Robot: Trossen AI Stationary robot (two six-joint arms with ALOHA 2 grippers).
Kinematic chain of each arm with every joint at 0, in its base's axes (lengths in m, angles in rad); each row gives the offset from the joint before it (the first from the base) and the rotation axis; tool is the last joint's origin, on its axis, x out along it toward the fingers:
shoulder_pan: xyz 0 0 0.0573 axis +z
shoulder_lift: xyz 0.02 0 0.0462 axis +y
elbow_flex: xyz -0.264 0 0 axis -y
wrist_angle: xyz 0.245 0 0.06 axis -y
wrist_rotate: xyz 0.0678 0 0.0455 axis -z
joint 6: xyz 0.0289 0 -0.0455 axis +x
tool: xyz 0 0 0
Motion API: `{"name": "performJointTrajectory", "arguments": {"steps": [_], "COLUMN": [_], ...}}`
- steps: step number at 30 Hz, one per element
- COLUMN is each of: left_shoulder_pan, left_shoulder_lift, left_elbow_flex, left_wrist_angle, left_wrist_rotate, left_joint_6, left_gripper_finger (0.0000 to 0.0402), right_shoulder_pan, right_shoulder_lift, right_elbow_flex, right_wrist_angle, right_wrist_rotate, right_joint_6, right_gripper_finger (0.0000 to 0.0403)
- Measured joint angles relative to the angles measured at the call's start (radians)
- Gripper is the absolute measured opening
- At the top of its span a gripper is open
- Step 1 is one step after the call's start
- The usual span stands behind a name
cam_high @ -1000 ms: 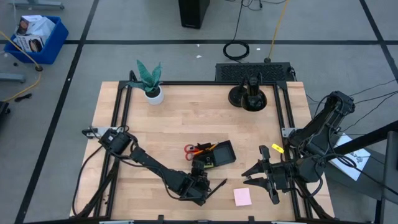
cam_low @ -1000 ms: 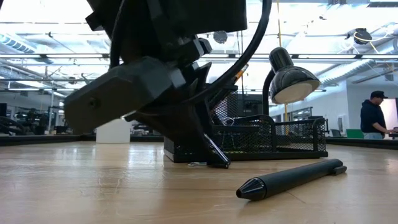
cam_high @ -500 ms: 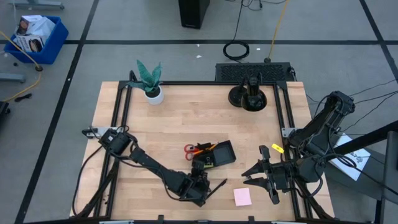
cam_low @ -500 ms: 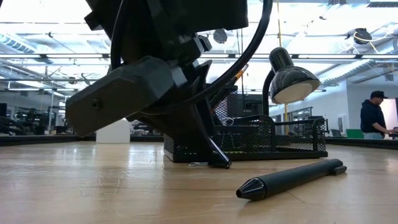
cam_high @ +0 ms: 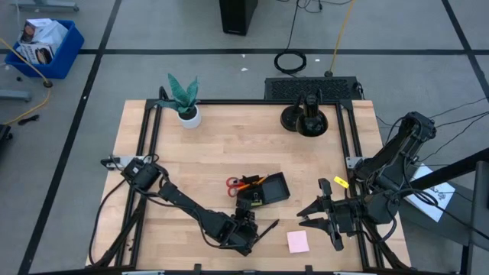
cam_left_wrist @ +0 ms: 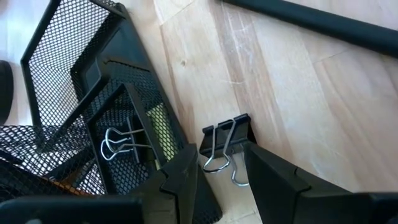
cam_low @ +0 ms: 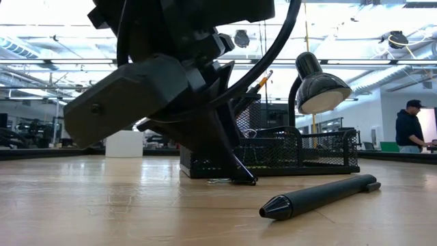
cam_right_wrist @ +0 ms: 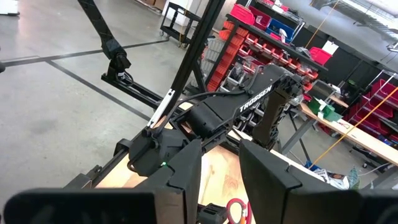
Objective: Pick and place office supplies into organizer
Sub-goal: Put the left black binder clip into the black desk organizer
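Note:
A small black binder clip (cam_left_wrist: 226,134) lies on the wooden table against the organizer's (cam_high: 267,189) near wall, its wire handles (cam_left_wrist: 217,163) pointing at my left gripper (cam_left_wrist: 221,160). That gripper is open and slants down, one finger on either side of the handles. Inside the mesh organizer (cam_left_wrist: 74,37) sit another clip (cam_left_wrist: 118,144) and a yellow-green piece (cam_left_wrist: 159,127). Red-handled scissors (cam_high: 233,184) and orange pencils (cam_high: 249,182) rest at its left end. A black pen (cam_high: 265,231) and a pink sticky-note pad (cam_high: 298,241) lie near the front edge. My right gripper (cam_high: 304,217) waits open, raised at the right. My left gripper's fingers (cam_left_wrist: 186,171) stand on either side of the clip's wire handles, slanting down from the table's near side. I cannot tell whether they touch the wires. In the low view one fingertip (cam_low: 240,178) reaches down to the table beside the organizer's wall.
A potted plant (cam_high: 183,103) stands at the far left. A black desk lamp on a round base (cam_high: 306,118) stands at the far right. The pen (cam_low: 321,195) lies just right of my left gripper. A person (cam_low: 411,126) stands far off in the room.

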Motion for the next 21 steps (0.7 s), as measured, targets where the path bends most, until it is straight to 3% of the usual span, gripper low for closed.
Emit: {"name": "performJointTrajectory", "arguments": {"steps": [21], "left_shoulder_pan": [0.001], "left_shoulder_lift": [0.0], "left_elbow_flex": [0.0], "left_wrist_angle": [-0.011], "left_wrist_rotate": [-0.005], "left_joint_6": [0.01], "left_gripper_finger": [0.014], "right_shoulder_pan": [0.0], "right_shoulder_lift": [0.0], "right_elbow_flex": [0.0], "right_wrist_angle": [0.005], "right_wrist_rotate": [0.0], "right_joint_6": [0.0], "right_gripper_finger": [0.01]}}
